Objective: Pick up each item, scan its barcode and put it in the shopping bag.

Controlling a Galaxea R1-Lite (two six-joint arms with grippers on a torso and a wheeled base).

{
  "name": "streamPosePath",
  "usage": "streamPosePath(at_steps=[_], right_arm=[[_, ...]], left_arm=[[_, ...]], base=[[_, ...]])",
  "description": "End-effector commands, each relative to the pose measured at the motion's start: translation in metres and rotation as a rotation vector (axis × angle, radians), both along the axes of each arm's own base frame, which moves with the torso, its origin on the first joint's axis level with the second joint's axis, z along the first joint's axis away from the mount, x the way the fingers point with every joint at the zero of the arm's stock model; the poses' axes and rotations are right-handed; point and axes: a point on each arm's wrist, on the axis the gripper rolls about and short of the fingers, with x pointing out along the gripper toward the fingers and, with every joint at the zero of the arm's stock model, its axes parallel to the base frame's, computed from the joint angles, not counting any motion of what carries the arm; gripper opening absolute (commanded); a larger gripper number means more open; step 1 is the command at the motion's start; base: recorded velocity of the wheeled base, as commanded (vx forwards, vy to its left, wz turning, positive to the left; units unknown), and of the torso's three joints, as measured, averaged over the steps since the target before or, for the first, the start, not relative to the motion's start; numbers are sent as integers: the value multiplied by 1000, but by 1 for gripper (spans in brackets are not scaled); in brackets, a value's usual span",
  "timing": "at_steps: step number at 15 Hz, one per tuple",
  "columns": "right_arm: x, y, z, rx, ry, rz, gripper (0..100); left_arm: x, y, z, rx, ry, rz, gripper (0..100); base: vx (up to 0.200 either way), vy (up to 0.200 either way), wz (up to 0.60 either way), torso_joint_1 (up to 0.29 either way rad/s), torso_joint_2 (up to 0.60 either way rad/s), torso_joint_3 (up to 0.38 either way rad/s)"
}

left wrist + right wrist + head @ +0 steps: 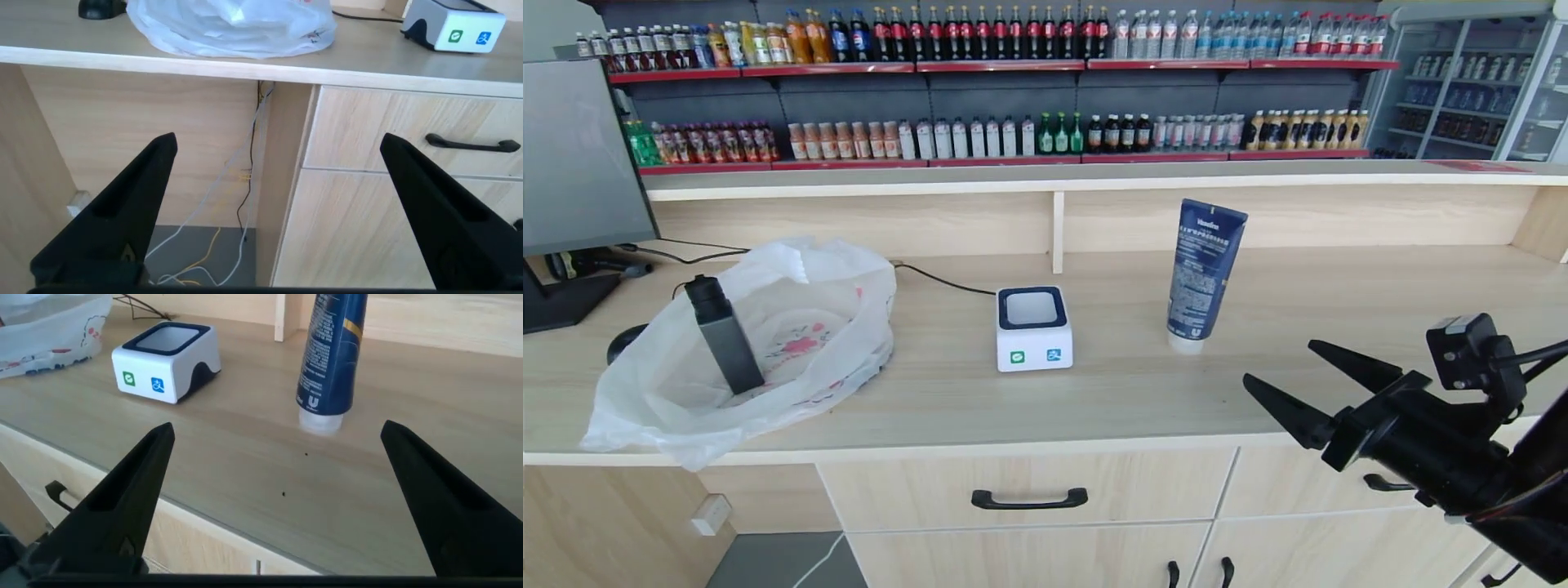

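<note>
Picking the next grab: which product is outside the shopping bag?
The blue tube, standing cap-down right of the scanner; the dark bottle sits in the bag.

Straight path over counter (1127, 392) from right gripper (1278, 360) to tube (1205, 269); scanner (1033, 328) between tube and bag (837, 282)

Upright on its white cap, right of the white scanner (1033, 328): blue tube (1205, 273). Inside the open plastic bag (849, 286) (leaning slightly), dark bottle (721, 335).

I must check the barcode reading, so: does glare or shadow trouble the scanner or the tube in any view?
Head view: the scanner window reflects pale light; the tube is evenly lit, its shadow faint. Right wrist view: no strong glare on either.
</note>
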Motion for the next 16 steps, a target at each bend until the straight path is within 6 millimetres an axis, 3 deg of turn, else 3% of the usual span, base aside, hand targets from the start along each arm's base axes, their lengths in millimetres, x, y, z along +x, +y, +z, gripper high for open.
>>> streamPosePath(at_steps=[1,7,10,16], right_arm=[[2,1,0,-3,-3,2,100],[11,0,-3,-33,-11,-15,100],[10,0,-2,-32,-14,-15,100],[16,1,3,-18,-37,-17,100]], left_arm=[[0,0,0,0,1,0,100],[0,0,0,2,1,-1,100],[0,0,0,2,0,0,100],[0,0,0,0,0,0,100]], base=[[0,-200,0,2,7,2],[0,0,0,0,0,0],[200,67,0,2,1,7],[0,0,0,0,0,0]])
